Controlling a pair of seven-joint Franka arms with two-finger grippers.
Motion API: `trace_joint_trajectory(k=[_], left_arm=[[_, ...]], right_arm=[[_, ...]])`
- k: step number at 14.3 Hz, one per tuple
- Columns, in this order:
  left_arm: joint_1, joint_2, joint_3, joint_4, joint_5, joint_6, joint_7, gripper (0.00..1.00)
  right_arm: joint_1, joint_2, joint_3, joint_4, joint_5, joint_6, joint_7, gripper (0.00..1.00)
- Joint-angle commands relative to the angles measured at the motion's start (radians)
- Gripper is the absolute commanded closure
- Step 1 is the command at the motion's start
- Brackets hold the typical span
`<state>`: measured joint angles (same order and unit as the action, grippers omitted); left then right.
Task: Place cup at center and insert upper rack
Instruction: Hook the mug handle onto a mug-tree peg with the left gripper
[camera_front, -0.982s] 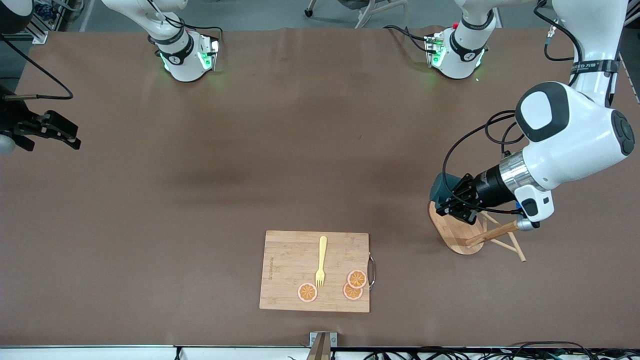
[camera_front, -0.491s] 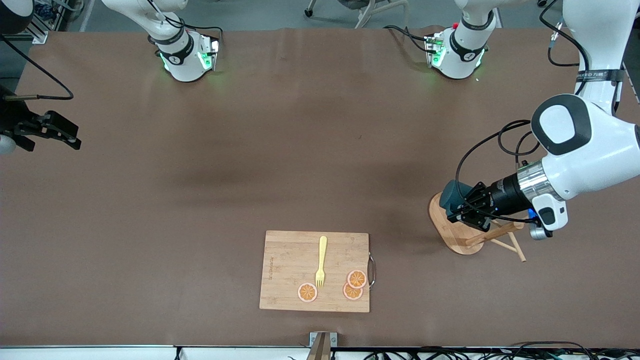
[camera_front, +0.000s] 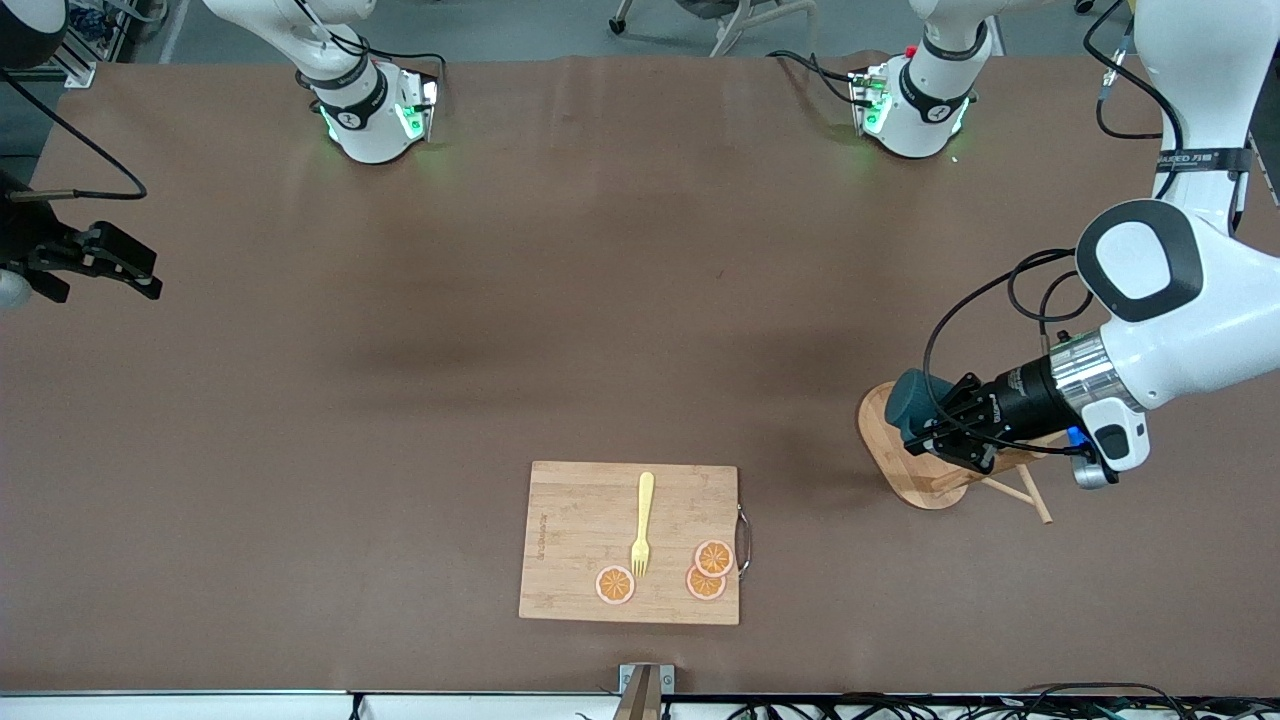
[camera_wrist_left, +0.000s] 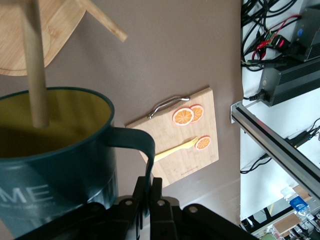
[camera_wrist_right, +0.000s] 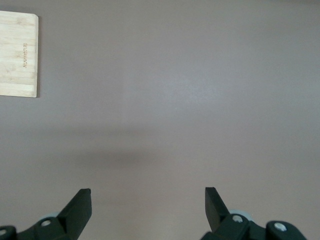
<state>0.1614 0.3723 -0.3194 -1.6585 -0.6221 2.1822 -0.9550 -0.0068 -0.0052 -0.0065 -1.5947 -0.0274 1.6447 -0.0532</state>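
The dark teal cup (camera_front: 908, 398) with its yellow inside hangs from my left gripper (camera_front: 935, 428), which is shut on the cup's handle (camera_wrist_left: 138, 145). It is over the oval base of the bamboo upper rack (camera_front: 900, 472), toward the left arm's end of the table. In the left wrist view the cup (camera_wrist_left: 55, 170) fills the foreground. One stick of the rack (camera_wrist_left: 35, 75) crosses its mouth, with the tip against the yellow inside. The left gripper (camera_wrist_left: 150, 192) pinches the handle. My right gripper (camera_front: 110, 265) waits open and empty at the right arm's end, over bare table (camera_wrist_right: 147, 197).
A bamboo cutting board (camera_front: 630, 545) with a metal handle lies near the front edge, carrying a yellow fork (camera_front: 642, 525) and three orange slices (camera_front: 712, 560). It also shows in the left wrist view (camera_wrist_left: 185, 140). The rack's thin pegs (camera_front: 1030, 495) stick out toward the left arm's end.
My left gripper has carried the cup a little toward the left arm's end of the table, still over the rack's base. The right arm has not moved.
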Motion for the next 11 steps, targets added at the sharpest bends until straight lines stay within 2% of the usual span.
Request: trace_joint_trajectory(k=[1,11], left_arm=[[0.013,0.013,-0.001,0.019,-0.027,-0.005,0.047,0.99],[0.059,0.048,0.000,0.032,-0.024,-0.005,0.084,0.96]], right_arm=[[-0.002,-0.004,0.002,-0.005,-0.005,0.001,0.003,0.00],[-0.002,-0.006,0.002,-0.005,-0.003,-0.002,0.003,0.00]])
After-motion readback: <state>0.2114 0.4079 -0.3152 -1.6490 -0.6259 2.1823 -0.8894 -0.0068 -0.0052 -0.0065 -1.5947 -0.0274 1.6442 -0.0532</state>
